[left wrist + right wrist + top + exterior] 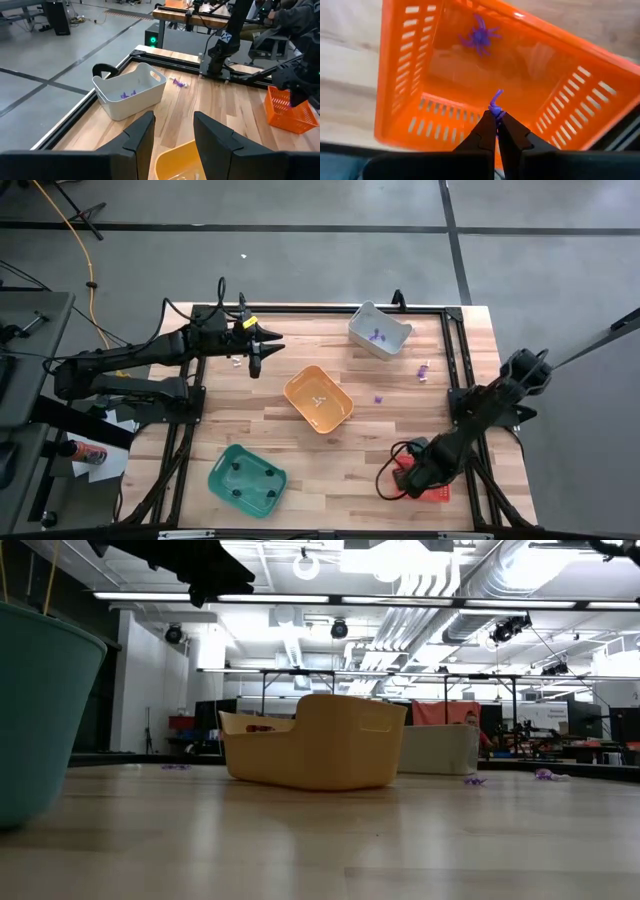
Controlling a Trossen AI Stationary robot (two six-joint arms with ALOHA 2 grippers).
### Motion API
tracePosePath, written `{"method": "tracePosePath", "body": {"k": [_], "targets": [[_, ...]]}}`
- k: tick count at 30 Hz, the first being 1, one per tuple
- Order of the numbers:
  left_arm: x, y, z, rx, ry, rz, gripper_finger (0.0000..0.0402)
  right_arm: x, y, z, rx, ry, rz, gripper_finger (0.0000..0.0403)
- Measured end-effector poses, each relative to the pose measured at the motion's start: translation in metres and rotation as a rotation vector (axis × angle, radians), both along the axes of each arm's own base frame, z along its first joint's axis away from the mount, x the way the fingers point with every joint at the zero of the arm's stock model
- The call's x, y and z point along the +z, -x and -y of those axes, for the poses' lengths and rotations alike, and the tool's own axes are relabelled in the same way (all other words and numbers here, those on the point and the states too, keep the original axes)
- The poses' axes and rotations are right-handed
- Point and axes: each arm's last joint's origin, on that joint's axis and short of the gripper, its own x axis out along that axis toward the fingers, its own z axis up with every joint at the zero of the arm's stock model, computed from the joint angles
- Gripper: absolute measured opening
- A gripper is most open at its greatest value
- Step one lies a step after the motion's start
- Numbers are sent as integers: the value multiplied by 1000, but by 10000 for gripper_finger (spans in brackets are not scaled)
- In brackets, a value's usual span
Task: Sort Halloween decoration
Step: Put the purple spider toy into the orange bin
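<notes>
My right gripper point(496, 119) points down into the orange slatted basket point(445, 80) at the table's near right corner point(425, 480), shut on a small purple trinket point(495, 102). A purple spider trinket point(480, 36) lies on the basket's floor. My left gripper point(172, 135) hangs open and empty above the table's far left part point(262, 348). The grey bin point(380, 330) holds purple trinkets point(127, 94). Loose purple trinkets point(424, 370) point(379, 397) lie on the wood at the right. My right gripper pinches one end of the purple trinket point(495, 111) between its two fingertips. The fingers come from above, pointing down into the basket. The rest of the trinket sticks out past the tips, over the basket's floor.
A yellow-orange bin point(318, 398) stands mid-table and a green bin point(247, 478) stands near the front left. A tiny whitish piece point(236, 361) lies under the left arm. A black frame point(455, 350) borders the table.
</notes>
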Motion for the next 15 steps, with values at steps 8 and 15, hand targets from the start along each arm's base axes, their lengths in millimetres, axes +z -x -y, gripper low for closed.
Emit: {"method": "tracePosePath", "body": {"k": [8, 15], "targets": [[0, 0, 0, -1, -4, 0, 127, -18, 10, 12, -180, -15, 119, 0], [0, 0, 0, -1, -3, 0, 127, -12, 16, 23, -187, -54, 162, 0]]}}
